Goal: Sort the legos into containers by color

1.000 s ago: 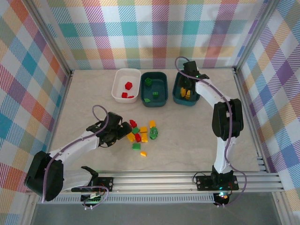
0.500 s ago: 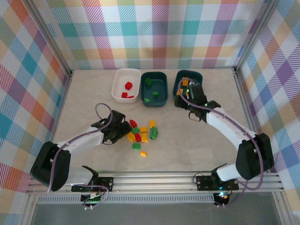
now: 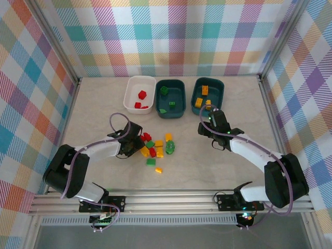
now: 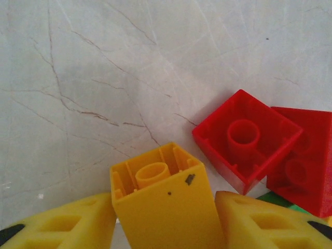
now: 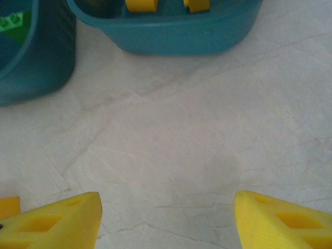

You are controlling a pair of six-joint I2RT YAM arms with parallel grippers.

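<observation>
Your left end effector (image 3: 136, 142) sits at the edge of the pile (image 3: 154, 150), fingers (image 4: 57, 223) close on both sides of a yellow lego (image 4: 162, 207); whether they clamp it, I cannot tell. The right end effector (image 5: 166, 207) hangs released and empty near the teal tub (image 5: 171, 39) that holds yellow ones, likely ready for fetching.

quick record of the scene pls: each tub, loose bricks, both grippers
white tub: red bricks
middle teal tub: green bricks
right teal tub: yellow-orange bricks
loose pile: red, green and yellow-orange bricks, unsorted on the table
left gripper: at the pile, fingers against both sides of a yellow brick; red brick just beyond
right gripper: open, nothing between the fingers, over bare table in front of the teal tubs
</observation>
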